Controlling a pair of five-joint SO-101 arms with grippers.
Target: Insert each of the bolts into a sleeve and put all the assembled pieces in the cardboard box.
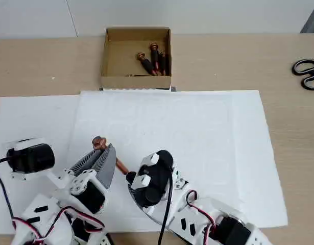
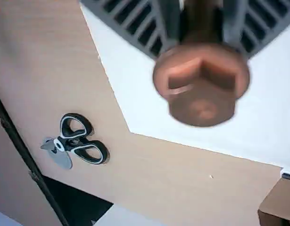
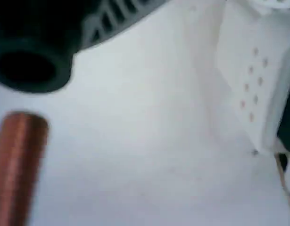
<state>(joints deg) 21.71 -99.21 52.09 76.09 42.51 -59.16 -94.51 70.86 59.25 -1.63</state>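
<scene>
Step in hand: mating bolt to sleeve, in the air over the white sheet (image 1: pixel 197 143), at about 7 o'clock in the high view.

My left gripper (image 1: pixel 106 153) is clamped on the bolt (image 1: pixel 99 143). The hex head sticks out on the far side of the jaws and the threaded shank points toward 4 o'clock, at my right arm.

My right gripper (image 1: pixel 132 179) sits at about 6 o'clock, mostly hidden under its own motor. From the right wrist view I judge it closed on the black sleeve (image 3: pixel 45 42), since the sleeve hangs against the ribbed jaw with its open mouth facing out.

In that same view the copper shank tip is just beside the mouth, not inside it, and off to one side of the bore. So this is not inserted yet, only near and misaligned.

The cardboard box (image 1: pixel 136 81) is at 12 o'clock, well apart from both grippers. It already holds 3 assembled pieces (image 1: pixel 152 58) by my count, lying toward its 3 o'clock side.

Scissors (image 1: pixel 307 73) lie on the bare table (image 1: pixel 44 61) at 2 o'clock and are not part of this.

Next move, my guess:
- Line the shank axis up with the bore, shifting one arm sideways and matching tilt.
- Push the 2 parts together along that axis.
- Let 1 gripper release, and have the other carry the piece to the box.

Risk: the tip catches on the rim and the sleeve twists in my grip.
</scene>
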